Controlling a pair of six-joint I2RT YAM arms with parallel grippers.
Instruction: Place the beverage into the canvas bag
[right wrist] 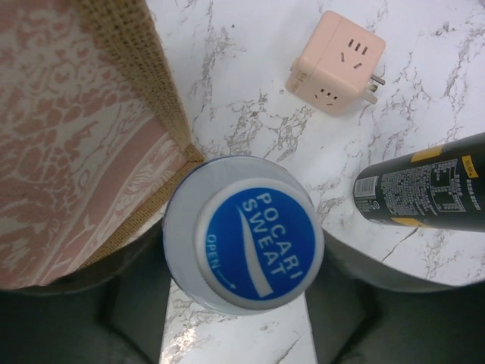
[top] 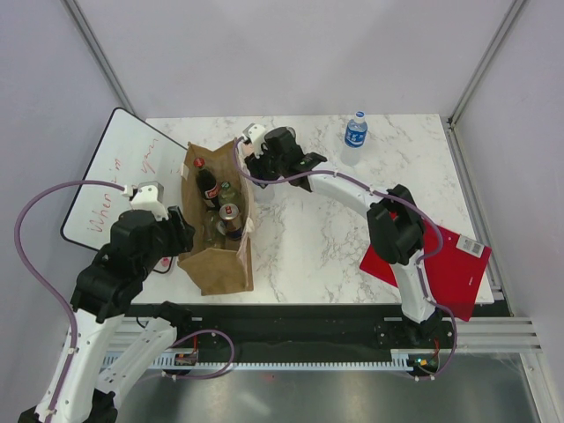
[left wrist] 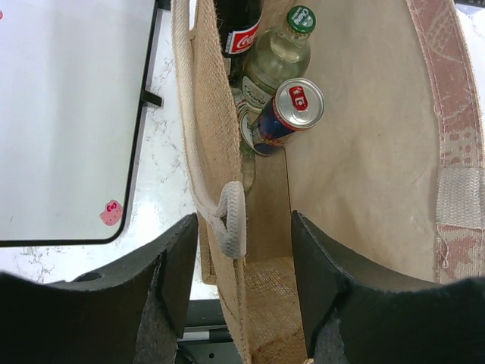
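Observation:
The tan canvas bag [top: 220, 269] stands upright at the table's left. In it are a cola bottle [left wrist: 239, 30], a green-capped clear bottle [left wrist: 276, 53] and a silver energy-drink can [left wrist: 288, 110]. My left gripper [top: 176, 233] is open, its fingers [left wrist: 178, 265] straddling the bag's left wall and white handle [left wrist: 231, 220]. My right gripper [top: 257, 157] is at the bag's far right corner, closing on a Pocari Sweat bottle with a blue-and-white cap [right wrist: 258, 235]. The bottle is just outside the bag's patterned wall [right wrist: 68, 114].
A whiteboard [top: 110, 176] lies left of the bag. A blue-labelled water bottle [top: 355, 130] stands at the back right. A red folder [top: 449, 264] overhangs the right front edge. A pink plug cube [right wrist: 336, 61] and an upright dark can [right wrist: 424, 189] are by the right gripper.

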